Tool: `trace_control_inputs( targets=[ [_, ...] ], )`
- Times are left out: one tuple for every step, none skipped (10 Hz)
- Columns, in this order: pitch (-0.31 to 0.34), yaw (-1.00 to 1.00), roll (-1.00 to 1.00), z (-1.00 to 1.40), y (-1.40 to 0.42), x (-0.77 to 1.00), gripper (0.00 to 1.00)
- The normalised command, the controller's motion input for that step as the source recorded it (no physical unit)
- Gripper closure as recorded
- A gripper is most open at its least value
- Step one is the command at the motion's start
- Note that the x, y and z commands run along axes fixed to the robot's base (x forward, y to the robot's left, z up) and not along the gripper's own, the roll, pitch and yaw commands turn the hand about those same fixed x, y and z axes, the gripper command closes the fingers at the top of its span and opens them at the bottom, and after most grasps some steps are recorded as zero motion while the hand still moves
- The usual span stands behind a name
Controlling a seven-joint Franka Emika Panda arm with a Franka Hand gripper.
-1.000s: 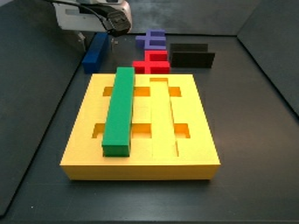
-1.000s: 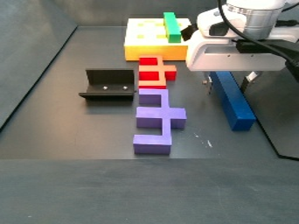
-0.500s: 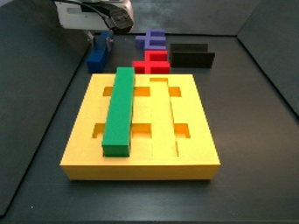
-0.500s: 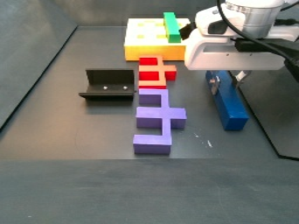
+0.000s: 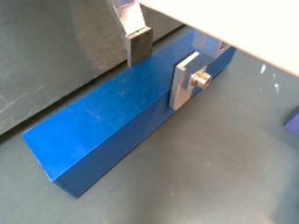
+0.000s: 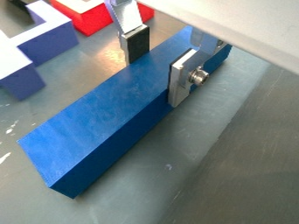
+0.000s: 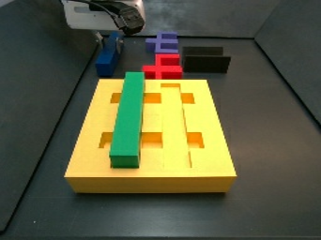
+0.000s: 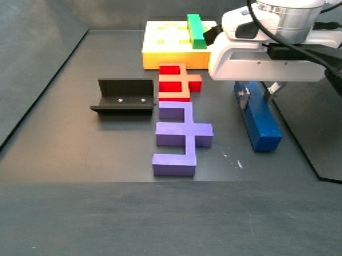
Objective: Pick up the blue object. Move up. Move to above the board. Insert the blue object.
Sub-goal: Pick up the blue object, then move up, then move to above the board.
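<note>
Gripper: lowered over the blue object, one finger on each long side face. In both wrist views the silver plates sit against the bar's flanks, jaws straddling its width. The pads are pressing, not merely alongside; no gap is visible.

Blue object: lying flat on the dark floor, directly beneath and between the fingers. In a side view it rests under the wrist housing. The grip point falls near the middle of the bar, not at one end; the length runs away from the fingers on both sides. Judgement: straddling the narrow dimension is the only way the jaws fit this bar; a near-centred hold should keep the bar balanced on lifting.

Orientation: long axis horizontal, crossing the line between the fingers at right angles. In a side view the bar runs roughly parallel to the board's grooves.

Beyond the gripper: the board stands well apart, carrying a green bar in one groove. Adjacent grooves appear free. Pick-up step judged in hand; lift not yet done.
</note>
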Motion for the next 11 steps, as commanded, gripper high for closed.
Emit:
trace_control_inputs(
  targets=[
    [0.0, 0.0, 0.0, 0.0, 0.0, 0.0, 1.0],
    [0.0, 0.0, 0.0, 0.0, 0.0, 0.0, 1.0],
    [0.0, 0.0, 0.0, 0.0, 0.0, 0.0, 1.0],
    [0.0, 0.0, 0.0, 0.0, 0.0, 0.0, 1.0],
    [0.0, 0.0, 0.0, 0.0, 0.0, 0.0, 1.0],
    [0.0, 0.0, 0.0, 0.0, 0.0, 0.0, 1.0],
    [0.0, 0.0, 0.0, 0.83, 0.0, 0.0, 1.0],
    [-0.018, -0.02, 0.01, 0.85, 0.07, 0.04, 1.0],
    [0.014, -0.02, 0.02, 0.65, 0.05, -0.02, 1.0],
    [0.007, -0.02, 0.03, 0.45, 0.04, -0.02, 1.0],
    [0.0, 0.0, 0.0, 1.4, 0.0, 0.0, 1.0]
  ],
)
